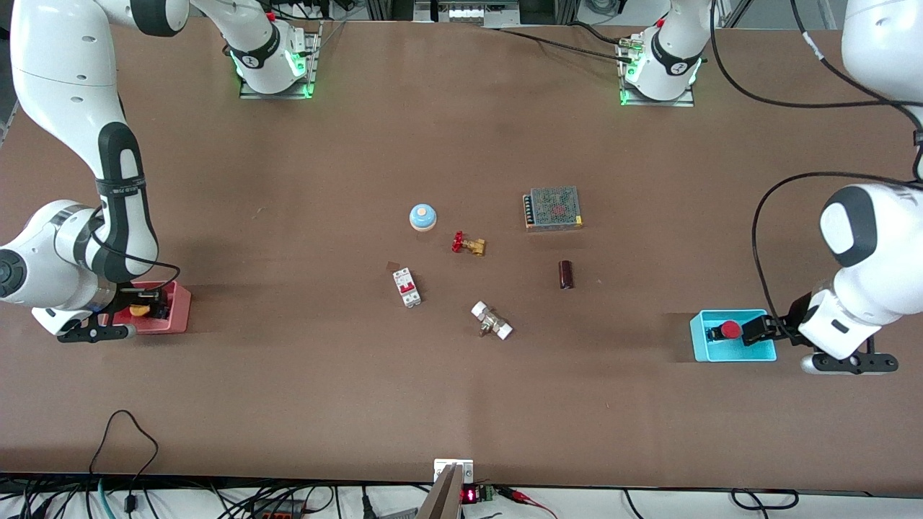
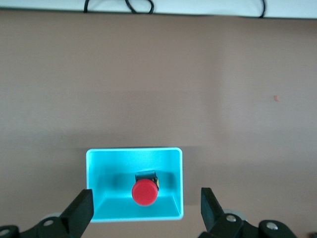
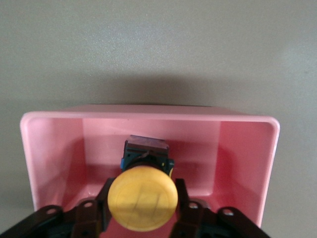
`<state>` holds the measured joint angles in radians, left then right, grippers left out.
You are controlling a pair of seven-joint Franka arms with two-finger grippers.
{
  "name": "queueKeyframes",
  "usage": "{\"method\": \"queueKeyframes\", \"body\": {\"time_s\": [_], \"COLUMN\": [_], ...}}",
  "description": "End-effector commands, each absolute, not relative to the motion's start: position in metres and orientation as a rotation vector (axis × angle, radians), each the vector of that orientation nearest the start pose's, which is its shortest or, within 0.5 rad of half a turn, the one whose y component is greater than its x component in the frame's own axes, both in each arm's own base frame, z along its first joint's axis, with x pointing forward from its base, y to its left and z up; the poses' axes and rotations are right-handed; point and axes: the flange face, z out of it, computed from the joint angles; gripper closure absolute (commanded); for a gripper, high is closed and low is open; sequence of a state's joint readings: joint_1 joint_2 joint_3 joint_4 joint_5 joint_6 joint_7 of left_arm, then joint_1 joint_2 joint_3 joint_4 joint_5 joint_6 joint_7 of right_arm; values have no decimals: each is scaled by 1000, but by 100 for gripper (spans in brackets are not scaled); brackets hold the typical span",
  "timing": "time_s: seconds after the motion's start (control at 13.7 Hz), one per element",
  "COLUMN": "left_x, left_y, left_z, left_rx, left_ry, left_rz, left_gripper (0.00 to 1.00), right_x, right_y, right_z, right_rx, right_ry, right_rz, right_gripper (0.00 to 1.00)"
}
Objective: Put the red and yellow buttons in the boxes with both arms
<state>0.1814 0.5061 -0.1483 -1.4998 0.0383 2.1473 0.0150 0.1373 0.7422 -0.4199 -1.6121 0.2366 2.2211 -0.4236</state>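
While the red button (image 2: 144, 192) lies on the floor of the cyan box (image 2: 99, 171), round cap up on a short dark base, the left gripper (image 2: 143, 218) is held above it with jaws spread wide and empty, the button between them but untouched. The yellow button (image 3: 142, 198), orange-yellow cap on a dark base, is being released from between the right gripper's (image 3: 141, 208) jaws, inside the pink box (image 3: 54, 148).
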Motion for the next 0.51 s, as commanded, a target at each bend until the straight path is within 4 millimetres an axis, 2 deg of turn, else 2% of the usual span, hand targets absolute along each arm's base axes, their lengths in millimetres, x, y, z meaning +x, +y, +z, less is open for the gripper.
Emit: {"method": "queueKeyframes", "body": {"time_s": [0.0,0.15,0.22,0.36,0.44], "left_x": [688,677,673,661,653], "left_y": [35,34,33,32,33], "left_z": [448,482,492,521,534], "left_rx": [-3155,-3146,-3144,-3138,-3134], "left_ry": [-33,-28,-27,-22,-16], "left_rz": [-245,-262,-262,-273,-267], "left_gripper": [3,2,1,1,1], "right_x": [673,674,677,676,675], "right_y": [-149,-148,-143,-138,-130], "right_z": [218,223,234,274,302], "right_rx": [-3188,-3185,-3181,-3143,-3110], "right_ry": [-148,-148,-157,-151,-146], "right_rz": [111,105,84,68,44], "right_gripper": [0,0,0,0,0]}}
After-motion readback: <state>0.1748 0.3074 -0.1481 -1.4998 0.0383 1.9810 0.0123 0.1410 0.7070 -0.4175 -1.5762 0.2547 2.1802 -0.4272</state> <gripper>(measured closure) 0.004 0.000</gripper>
